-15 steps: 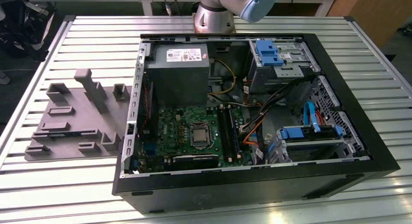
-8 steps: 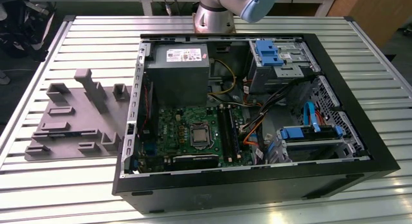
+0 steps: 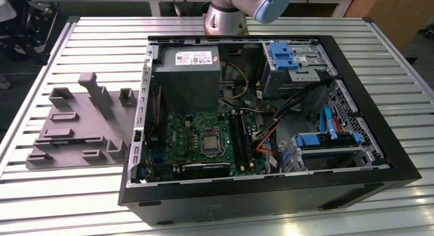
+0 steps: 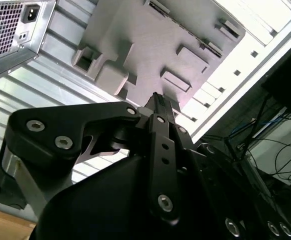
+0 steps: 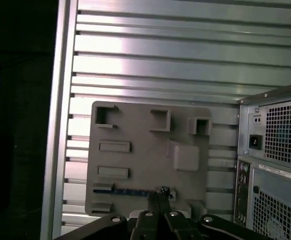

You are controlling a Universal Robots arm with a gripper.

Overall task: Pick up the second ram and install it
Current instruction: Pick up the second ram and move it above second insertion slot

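one closed claw [image 5: 158, 195] above the second ram [image 5: 129, 191]

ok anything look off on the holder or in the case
Nothing stands out. The second ram lies straight in its slot on the grey holder, and the open case shows nothing visibly spilled or broken.

The exterior view's upper edge cuts off the arm [image 3: 225, 15]. In the first wrist view the pincer [image 5: 158, 195] hides part of the second ram [image 5: 128, 191], whose chips are too small to tell.
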